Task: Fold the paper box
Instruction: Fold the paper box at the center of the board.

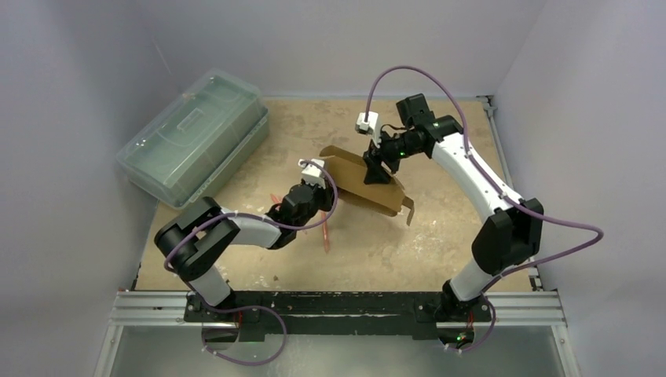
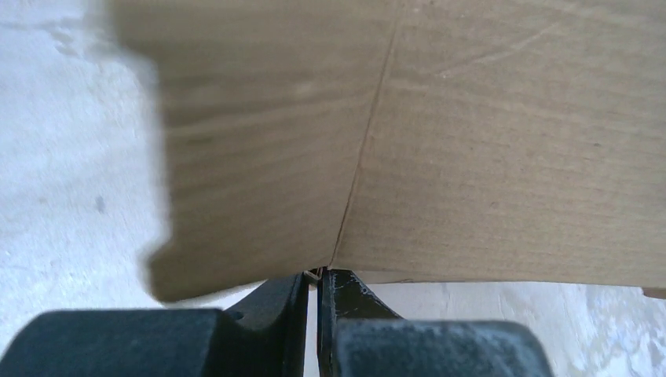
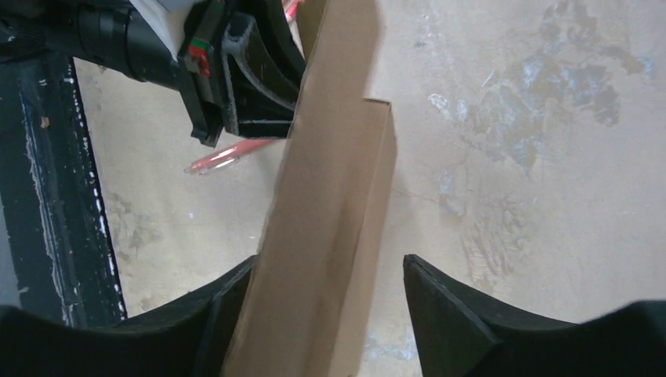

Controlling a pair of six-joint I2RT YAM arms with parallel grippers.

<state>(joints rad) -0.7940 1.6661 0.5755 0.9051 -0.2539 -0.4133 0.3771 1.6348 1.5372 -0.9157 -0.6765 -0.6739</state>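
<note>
Paper box (image 1: pixel 357 188), only one, is clamped in the left jaws, right jaws apart astride it.

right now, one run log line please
left end effector: shut on paper box edge | right end effector: open around paper box | fold: unfinished

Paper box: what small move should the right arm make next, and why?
Probably lift the right gripper clear of the box and go for a new hold: its jaws stand open astride a panel, gripping nothing, while the left gripper is shut on the box's edge and holds it.
</note>
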